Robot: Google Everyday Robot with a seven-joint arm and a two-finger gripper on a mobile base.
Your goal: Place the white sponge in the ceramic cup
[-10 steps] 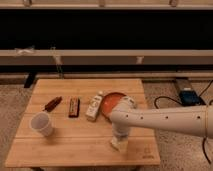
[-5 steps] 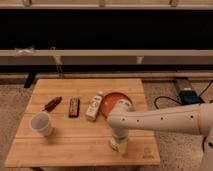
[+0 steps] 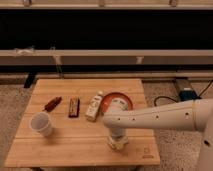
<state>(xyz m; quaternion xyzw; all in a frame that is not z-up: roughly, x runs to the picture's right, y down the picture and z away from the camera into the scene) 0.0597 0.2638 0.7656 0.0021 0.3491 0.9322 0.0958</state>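
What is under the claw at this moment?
The claw hangs low at the table's near edge, over the white sponge, of which only a pale lower part shows. Its top is covered by the claw, so the contact cannot be seen.

The white gripper, low over the front right of the counter, is blending into the cream-white sponge beneath it. The counter is showing pale wood grain. The ceramic cup is looking plain white, the bowl orange and the carton white with print.
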